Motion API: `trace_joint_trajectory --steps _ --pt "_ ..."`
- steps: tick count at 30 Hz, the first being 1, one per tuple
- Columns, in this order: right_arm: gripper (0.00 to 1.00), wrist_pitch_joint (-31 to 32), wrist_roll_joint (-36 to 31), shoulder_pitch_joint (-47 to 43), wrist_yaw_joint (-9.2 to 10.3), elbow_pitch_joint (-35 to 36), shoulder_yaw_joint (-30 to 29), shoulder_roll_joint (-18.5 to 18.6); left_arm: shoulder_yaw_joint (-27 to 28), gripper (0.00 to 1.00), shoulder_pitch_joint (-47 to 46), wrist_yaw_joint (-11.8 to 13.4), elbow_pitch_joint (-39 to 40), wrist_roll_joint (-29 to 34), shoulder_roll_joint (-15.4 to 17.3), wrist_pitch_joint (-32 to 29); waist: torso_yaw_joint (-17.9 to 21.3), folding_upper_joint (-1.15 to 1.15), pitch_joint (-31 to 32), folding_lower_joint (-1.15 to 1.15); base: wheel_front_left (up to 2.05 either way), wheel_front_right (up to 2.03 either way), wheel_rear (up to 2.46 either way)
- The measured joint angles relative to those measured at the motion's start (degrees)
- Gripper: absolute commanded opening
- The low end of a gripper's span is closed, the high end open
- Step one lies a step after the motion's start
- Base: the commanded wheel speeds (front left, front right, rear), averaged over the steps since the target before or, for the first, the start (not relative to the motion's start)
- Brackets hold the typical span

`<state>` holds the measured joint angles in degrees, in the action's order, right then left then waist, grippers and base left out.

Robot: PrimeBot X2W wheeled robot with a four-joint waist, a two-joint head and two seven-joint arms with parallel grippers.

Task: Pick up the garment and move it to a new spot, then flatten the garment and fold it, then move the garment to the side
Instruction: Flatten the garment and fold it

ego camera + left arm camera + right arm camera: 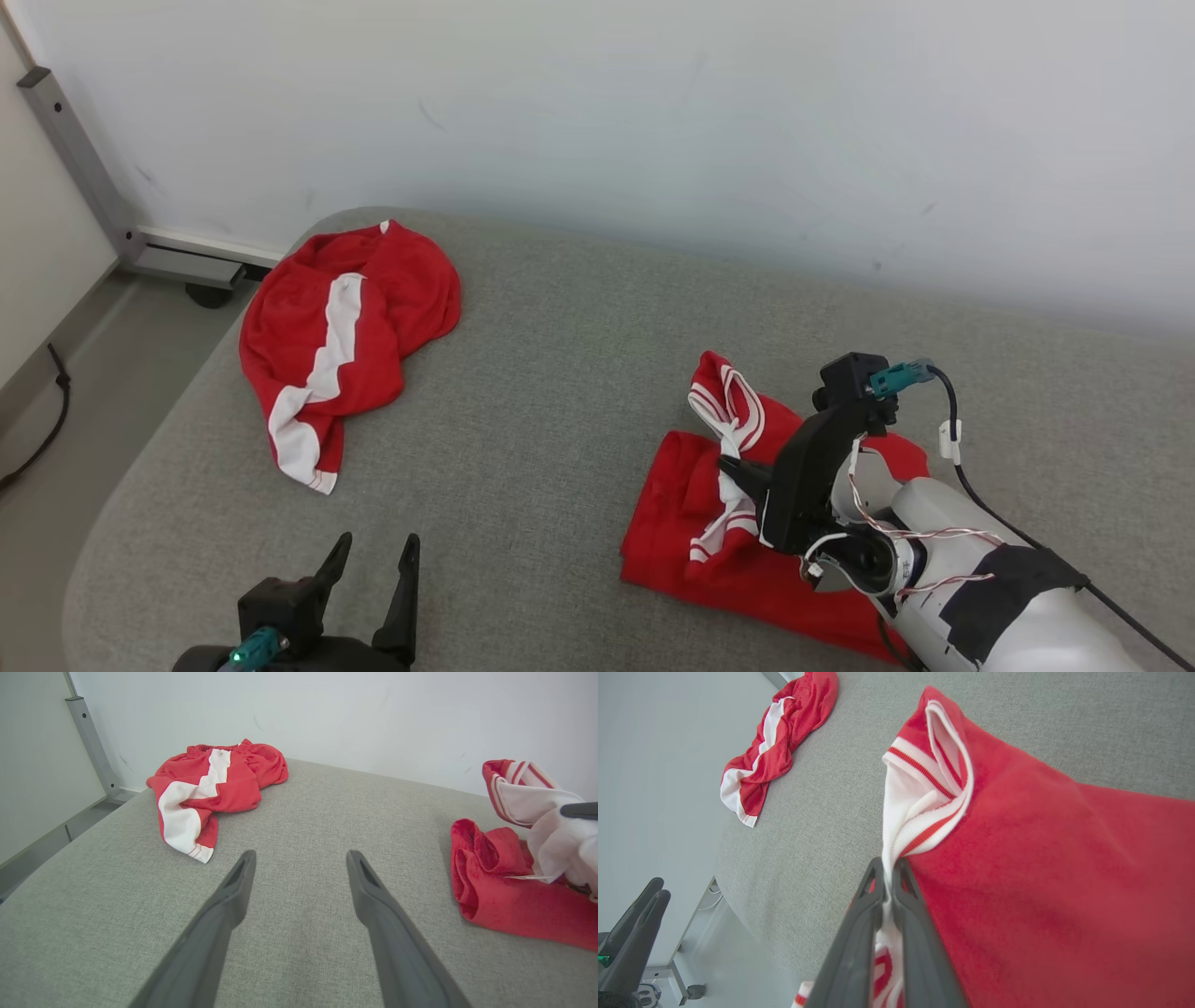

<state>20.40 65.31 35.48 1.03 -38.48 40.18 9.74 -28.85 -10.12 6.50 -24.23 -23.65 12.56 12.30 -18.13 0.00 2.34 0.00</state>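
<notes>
Red garment [672, 532], loosely folded, white-striped trim pinched in right gripper [733, 467]

garment [672, 532] partly hidden behind right arm [938, 527], cropped at left wrist view's edge, perhaps a jacket

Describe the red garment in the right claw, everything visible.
The red fleecy garment lies loosely folded on the grey fabric-covered surface, at the robot's right. Its white ribbed trim with red stripes is pinched in the shut right claw and raised above the red body, which rests on the surface.
</notes>
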Motion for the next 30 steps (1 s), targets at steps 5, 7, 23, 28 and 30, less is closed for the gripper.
trace_joint_trajectory --steps 5,7,23,28,30 --pt "0.00 -0.33 -0.81 0.19 0.49 -2.41 0.83 -1.47 -0.11 1.00 -0.90 -0.01 -0.40 0.01 -0.56 0.00 -1.11 0.00 -0.53 0.00 0.00 0.00 0.00" --pt "0.00 -0.68 -0.82 0.34 1.00 -3.43 0.93 -2.43 -0.03 1.00 -0.88 -0.01 -0.65 0.01 -0.55 0.01 -1.28 0.00 -0.73 0.00 0.00 0.00 0.00" --pt "0.00 -3.46 -1.98 3.20 3.59 -12.70 0.98 -4.44 -1.00 1.00 -3.08 -0.57 -2.37 0.01 -2.25 0.09 -2.97 0.00 -1.49 0.00 0.00 0.00 0.00" --pt "0.00 -4.47 -1.98 4.70 3.98 -14.81 0.90 -4.90 -1.33 1.00 -3.16 -1.01 -2.99 0.01 -2.88 0.10 -4.18 0.00 -1.64 0.00 0.00 0.00 0.00" --pt "0.00 -4.77 -1.98 4.91 3.99 -15.46 0.93 -5.00 -1.38 1.00 -3.25 -1.03 -3.16 0.01 -3.09 0.11 -4.69 0.00 -1.70 0.00 0.00 0.00 0.00"
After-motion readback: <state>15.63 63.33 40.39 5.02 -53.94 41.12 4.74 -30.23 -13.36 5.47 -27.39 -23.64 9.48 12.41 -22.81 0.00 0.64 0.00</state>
